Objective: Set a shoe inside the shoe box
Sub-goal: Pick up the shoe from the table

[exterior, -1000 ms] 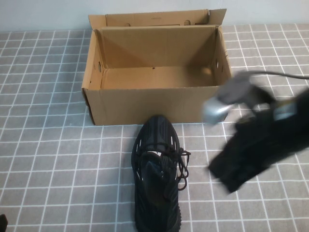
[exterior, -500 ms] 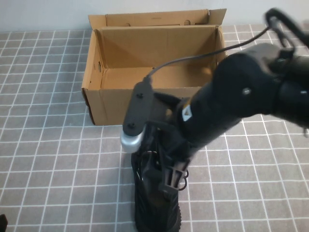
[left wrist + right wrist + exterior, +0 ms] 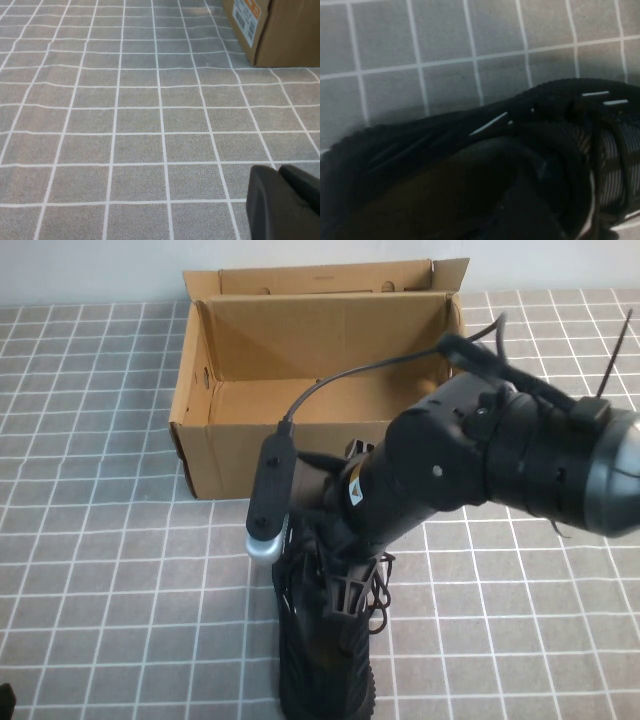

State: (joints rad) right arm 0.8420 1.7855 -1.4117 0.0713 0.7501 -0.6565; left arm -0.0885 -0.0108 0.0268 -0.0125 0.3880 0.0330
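Observation:
The black mesh shoe lies on the tiled table just in front of the brown cardboard shoe box, toe toward the box. The box is open and nothing is in it. My right gripper is down on the shoe's opening, over the laces, and its arm hides the shoe's front half. The lower part of the right wrist view is filled by the shoe's collar and pale side dashes. My left gripper is shut and empty, low over the table at the near left, with a box corner ahead of it.
The grey tiled table stretches left and right of the shoe. The box's rear flap stands up at the back. A printed label is on the box's end wall.
My right arm has swung in from the right and come down over the shoe, settling a little lower in the last half second. The shoe and box have not moved.

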